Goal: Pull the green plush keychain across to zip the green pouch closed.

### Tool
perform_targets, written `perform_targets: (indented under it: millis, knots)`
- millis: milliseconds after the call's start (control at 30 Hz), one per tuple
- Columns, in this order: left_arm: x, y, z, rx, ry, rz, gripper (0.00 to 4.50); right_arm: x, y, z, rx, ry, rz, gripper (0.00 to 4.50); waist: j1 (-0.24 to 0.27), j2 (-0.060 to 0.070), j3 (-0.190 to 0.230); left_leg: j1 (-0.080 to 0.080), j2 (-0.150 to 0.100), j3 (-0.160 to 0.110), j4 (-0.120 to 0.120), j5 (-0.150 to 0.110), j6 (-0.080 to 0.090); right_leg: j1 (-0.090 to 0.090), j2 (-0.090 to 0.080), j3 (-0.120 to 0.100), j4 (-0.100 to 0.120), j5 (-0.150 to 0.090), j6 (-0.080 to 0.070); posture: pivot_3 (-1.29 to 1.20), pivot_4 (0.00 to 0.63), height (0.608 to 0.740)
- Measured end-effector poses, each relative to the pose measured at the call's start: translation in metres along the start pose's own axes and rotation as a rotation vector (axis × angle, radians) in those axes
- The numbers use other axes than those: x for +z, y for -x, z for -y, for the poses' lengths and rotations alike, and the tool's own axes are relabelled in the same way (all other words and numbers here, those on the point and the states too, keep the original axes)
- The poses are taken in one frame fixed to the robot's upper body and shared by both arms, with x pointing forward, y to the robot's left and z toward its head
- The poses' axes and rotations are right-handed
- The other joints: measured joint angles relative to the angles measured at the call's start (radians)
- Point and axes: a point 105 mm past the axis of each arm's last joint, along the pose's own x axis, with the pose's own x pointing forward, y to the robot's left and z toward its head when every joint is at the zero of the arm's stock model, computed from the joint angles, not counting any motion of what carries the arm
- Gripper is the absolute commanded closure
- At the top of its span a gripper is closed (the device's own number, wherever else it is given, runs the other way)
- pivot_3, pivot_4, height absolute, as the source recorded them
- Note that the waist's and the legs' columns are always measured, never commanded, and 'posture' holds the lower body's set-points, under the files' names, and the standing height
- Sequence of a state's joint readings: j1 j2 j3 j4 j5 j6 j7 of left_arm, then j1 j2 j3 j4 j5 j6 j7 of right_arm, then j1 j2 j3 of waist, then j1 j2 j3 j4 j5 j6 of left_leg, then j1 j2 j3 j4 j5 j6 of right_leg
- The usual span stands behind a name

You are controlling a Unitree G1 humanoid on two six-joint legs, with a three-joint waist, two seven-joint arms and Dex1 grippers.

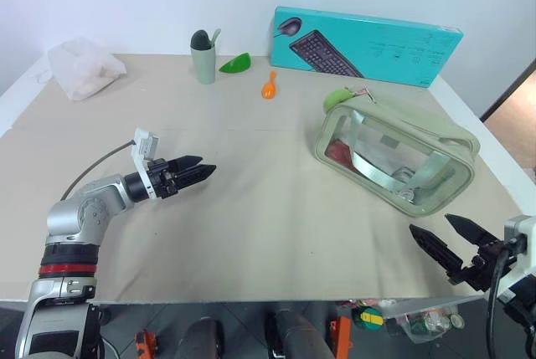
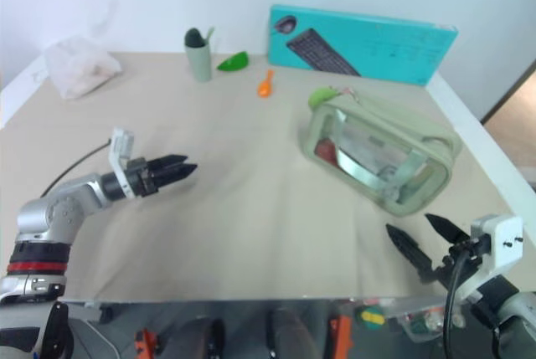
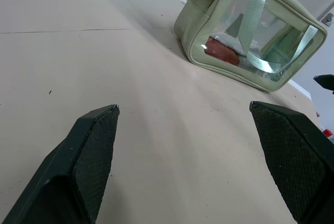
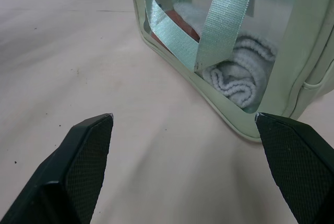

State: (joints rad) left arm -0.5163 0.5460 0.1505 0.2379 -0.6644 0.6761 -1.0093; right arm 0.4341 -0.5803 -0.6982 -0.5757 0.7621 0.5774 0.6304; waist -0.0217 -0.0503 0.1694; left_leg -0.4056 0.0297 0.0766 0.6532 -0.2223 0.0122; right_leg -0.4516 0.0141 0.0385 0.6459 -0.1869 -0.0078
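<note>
green plush keychain (image 1: 338,97) at green pouch (image 1: 435,135) far corner | right wrist: rolled towel (image 4: 237,78) inside | both pincers wide, empty

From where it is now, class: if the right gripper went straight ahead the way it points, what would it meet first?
Most likely the pouch. The open right gripper points at its clear window, with bare table between, though depth is hard to judge.

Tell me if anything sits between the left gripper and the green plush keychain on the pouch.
Nothing visible does. The left gripper hangs open over bare table, and the green plush keychain lies at the far end of the green pouch, with only tabletop between them.
</note>
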Motion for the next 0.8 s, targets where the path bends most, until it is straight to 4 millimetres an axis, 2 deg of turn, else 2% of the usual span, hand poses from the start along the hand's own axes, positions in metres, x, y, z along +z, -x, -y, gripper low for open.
perform_targets:
  millis: [200, 300, 367, 433, 500, 600, 700, 800]
  knots:
    - [-0.007, -0.002, 0.005, -0.035, -0.011, -0.040, 0.36, 0.000, -0.004, -0.005, 0.044, 0.020, -0.031, 0.00, 0.000, 0.000, 0.000, 0.000, 0.000, -0.001, 0.000, 0.000, 0.000, 0.000, 0.000, 0.000, 0.000, 0.000, 0.000, 0.00, 0.150, 0.740]
    - [-0.008, -0.004, 0.006, -0.043, -0.003, -0.052, 0.36, 0.012, -0.006, -0.014, 0.099, 0.088, -0.038, 0.00, 0.000, 0.000, 0.000, 0.000, 0.000, 0.000, 0.000, 0.000, 0.000, 0.000, 0.000, -0.001, 0.000, 0.000, 0.000, 0.00, 0.150, 0.740]
    - [-0.006, -0.006, 0.008, -0.056, -0.017, -0.055, 0.36, 0.033, -0.008, -0.026, 0.170, 0.152, -0.018, 0.00, -0.001, 0.001, 0.001, 0.000, 0.000, 0.000, 0.001, 0.000, 0.000, 0.000, 0.000, 0.000, 0.000, 0.000, 0.000, 0.00, 0.150, 0.740]
    - [-0.001, -0.008, 0.016, -0.110, -0.061, -0.047, 0.36, 0.068, -0.009, -0.043, 0.257, 0.270, 0.044, 0.00, -0.002, 0.001, 0.001, 0.001, 0.000, 0.000, 0.001, 0.001, 0.001, 0.000, 0.001, 0.001, 0.000, 0.000, 0.000, 0.00, 0.150, 0.740]
    - [0.004, -0.011, 0.032, -0.207, -0.123, -0.046, 0.36, 0.102, -0.008, -0.063, 0.365, 0.391, 0.104, 0.00, -0.002, 0.000, 0.001, 0.001, 0.000, 0.000, 0.002, 0.001, 0.000, 0.001, 0.001, 0.001, 0.000, 0.000, 0.000, 0.00, 0.150, 0.740]
    - [0.016, -0.014, 0.051, -0.316, -0.165, -0.022, 0.36, 0.139, -0.007, -0.082, 0.451, 0.543, 0.165, 0.00, 0.000, 0.000, 0.001, 0.001, -0.001, -0.001, 0.002, 0.001, 0.001, 0.002, 0.001, 0.001, -0.001, 0.000, 0.000, 0.00, 0.150, 0.740]
    - [0.030, -0.016, 0.068, -0.411, -0.210, 0.006, 0.36, 0.151, -0.017, -0.086, 0.476, 0.608, 0.167, 0.00, 0.000, -0.002, 0.001, 0.001, -0.001, -0.001, 0.002, 0.001, 0.001, 0.003, 0.001, 0.001, -0.001, -0.001, 0.000, 0.00, 0.150, 0.740]
    - [0.038, -0.017, 0.080, -0.470, -0.253, 0.020, 0.36, 0.143, -0.042, -0.067, 0.428, 0.599, 0.101, 0.00, 0.000, -0.002, 0.001, 0.000, -0.002, 0.000, 0.002, 0.001, 0.001, 0.003, -0.001, 0.003, -0.001, -0.001, 0.001, 0.00, 0.150, 0.740]
